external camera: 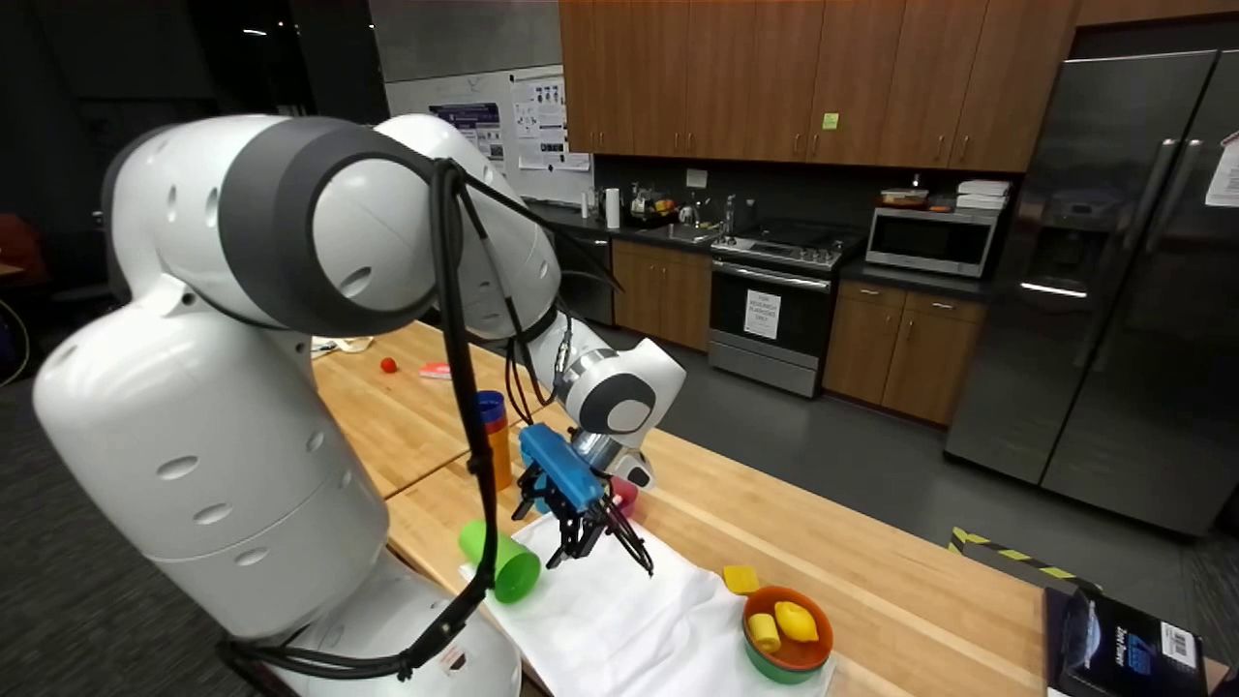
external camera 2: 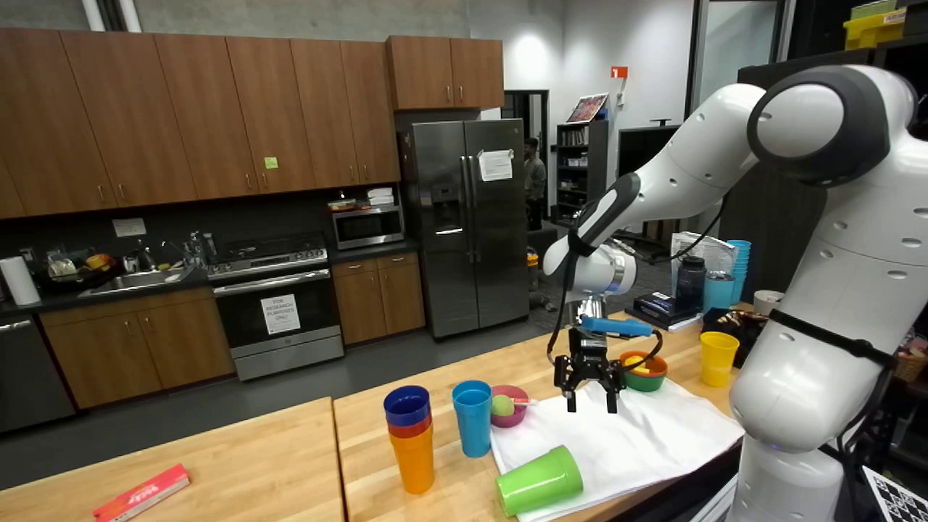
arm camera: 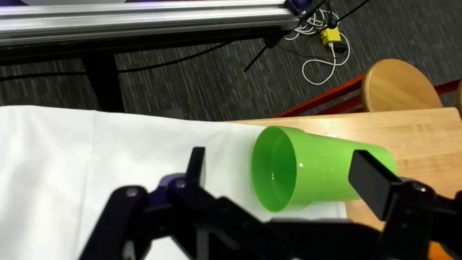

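The claw [external camera 2: 592, 407] hangs above the white cloth [external camera 2: 638, 428], its two fingers [arm camera: 371, 184] spread apart with nothing between them; I see no contact with any object. Below the claw and somewhat to its side there is the green cup [arm camera: 323, 168], lying on its side. Its open mouth rests on the cloth and its bottom end reaches over the bare wood of the worktop [external camera 2: 370, 464]. In the wrist view one finger hides a part of the cup; how high above it the claw is, I cannot tell exactly.

Also beside the claw are the pink bowl [external camera 2: 518, 415] and, more apart, the upright blue cup [external camera 2: 473, 428]. On the opposite side from the green cup stands the green bowl [external camera 2: 645, 383], orange inside.

In my judgement, the step in hand is the positioning near the green cup, before any grasp. A move onto this cup would call for shifting the claw sideways, placing the fingers around its wall, then descending gently, because a lying cup could roll.
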`<state>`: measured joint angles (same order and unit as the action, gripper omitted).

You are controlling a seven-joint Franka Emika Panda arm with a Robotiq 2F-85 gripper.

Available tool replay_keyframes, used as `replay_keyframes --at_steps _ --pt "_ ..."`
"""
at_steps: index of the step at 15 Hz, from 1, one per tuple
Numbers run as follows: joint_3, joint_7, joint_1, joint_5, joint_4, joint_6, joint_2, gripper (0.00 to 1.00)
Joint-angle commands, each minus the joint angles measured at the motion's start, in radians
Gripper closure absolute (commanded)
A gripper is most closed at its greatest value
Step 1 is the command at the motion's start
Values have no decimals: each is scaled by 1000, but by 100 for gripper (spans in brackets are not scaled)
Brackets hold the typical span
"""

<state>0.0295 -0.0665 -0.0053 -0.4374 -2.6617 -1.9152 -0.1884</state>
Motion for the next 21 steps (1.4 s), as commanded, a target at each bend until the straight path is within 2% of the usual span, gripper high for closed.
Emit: replay_keyframes --at_steps 1,10,21 --pt "-5 37 3 -11 14 -3 21 0" --pt "-13 68 7 -20 30 -1 52 0" --pt "-24 193 2 -7 49 38 106 0"
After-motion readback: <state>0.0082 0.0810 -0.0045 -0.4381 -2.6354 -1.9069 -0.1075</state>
